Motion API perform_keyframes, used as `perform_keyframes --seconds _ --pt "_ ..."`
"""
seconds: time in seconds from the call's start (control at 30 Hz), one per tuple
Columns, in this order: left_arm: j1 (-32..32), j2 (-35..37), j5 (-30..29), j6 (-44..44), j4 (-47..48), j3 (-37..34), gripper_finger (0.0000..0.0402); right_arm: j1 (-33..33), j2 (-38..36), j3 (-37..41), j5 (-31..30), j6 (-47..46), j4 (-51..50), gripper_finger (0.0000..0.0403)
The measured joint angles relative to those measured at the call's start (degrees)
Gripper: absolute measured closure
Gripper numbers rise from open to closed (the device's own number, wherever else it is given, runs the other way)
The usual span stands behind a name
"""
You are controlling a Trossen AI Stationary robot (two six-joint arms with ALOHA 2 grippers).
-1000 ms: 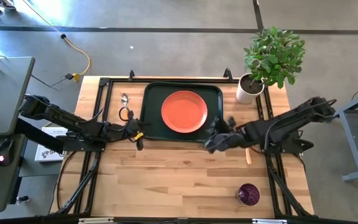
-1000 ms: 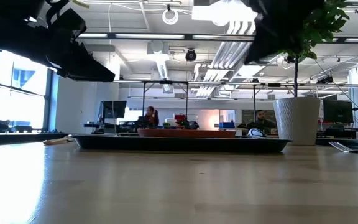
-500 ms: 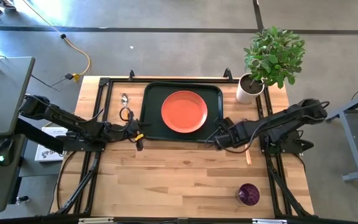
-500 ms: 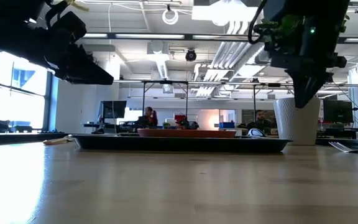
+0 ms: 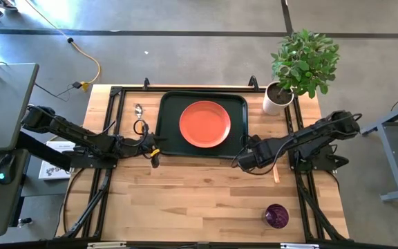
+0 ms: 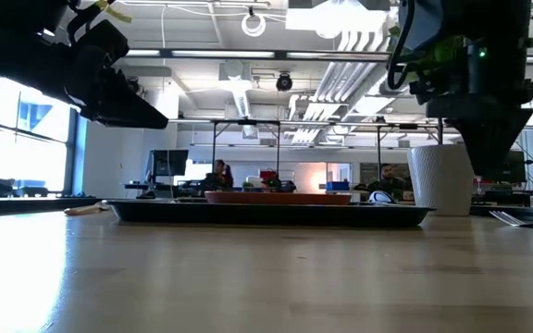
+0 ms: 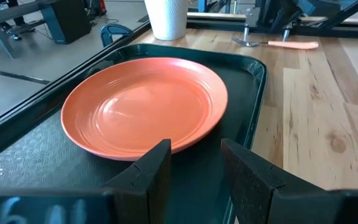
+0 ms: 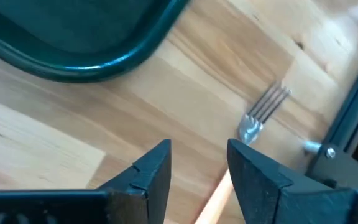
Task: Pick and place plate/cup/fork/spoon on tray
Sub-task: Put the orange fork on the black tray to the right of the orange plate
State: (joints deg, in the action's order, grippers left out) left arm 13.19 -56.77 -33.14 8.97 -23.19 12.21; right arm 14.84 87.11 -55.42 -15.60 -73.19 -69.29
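Cup (image 5: 276, 216) sits nearest me on the bench (image 5: 199, 200), at the front right, well apart from everything else. Farther in, my right hand (image 5: 243, 161) hangs just off the tray's front right corner; against the picture a second ago it has drawn back toward the right and lower, off the tray's edge. Its fingers (image 8: 148, 171) are parted with nothing between them, and past them I see the fork (image 8: 263, 112) lying on the wood, its prongs toward the bench's metal frame and its orange handle running under the hand. On the left, my left hand (image 5: 155, 153) hangs at the tray's front left corner, where it was before, fingers (image 7: 151, 171) apart and empty, pointed at the plate (image 7: 145, 106). The plate lies flat in the tray (image 5: 168, 124), unmoved. Spoon (image 5: 138, 111) lies beyond the left hand, beside the tray's left rim. Farthest, a potted plant (image 5: 299, 66) stands at the back right corner.
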Motion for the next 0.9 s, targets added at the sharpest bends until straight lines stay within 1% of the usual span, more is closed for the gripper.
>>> perform_keyframes --seconds 0.13,0.37,0.5,0.57,0.63,0.77,0.9 --pt "0.00 0.00 0.04 1.00 0.31 0.00 0.0269 0.31 0.00 0.00 0.85 -0.39 -1.39 0.0260" --pt "0.00 0.00 0.07 1.37 1.22 0.00 0.0269 0.29 0.00 0.00 0.88 -3.74 -9.51 0.0281" --pt "-0.02 0.00 1.00 1.38 1.32 0.00 0.0269 -0.23 0.00 0.18 0.32 -3.91 -9.52 0.0286" --pt "-0.02 0.00 1.06 1.38 1.32 0.00 0.0269 -0.43 -0.04 2.21 -0.64 -3.89 -8.64 0.0285" --pt "-0.02 0.00 1.06 1.38 1.48 0.00 0.0269 -1.16 -0.08 5.65 0.59 -3.95 -7.41 0.0283" --pt "-0.02 0.00 1.06 1.38 1.58 0.00 0.0269 -2.88 -0.09 12.81 3.07 -4.38 -0.67 0.0273" --pt "-0.08 0.00 0.90 0.58 1.52 0.00 0.0269 -4.20 -0.18 18.00 4.86 -3.24 6.67 0.0258"
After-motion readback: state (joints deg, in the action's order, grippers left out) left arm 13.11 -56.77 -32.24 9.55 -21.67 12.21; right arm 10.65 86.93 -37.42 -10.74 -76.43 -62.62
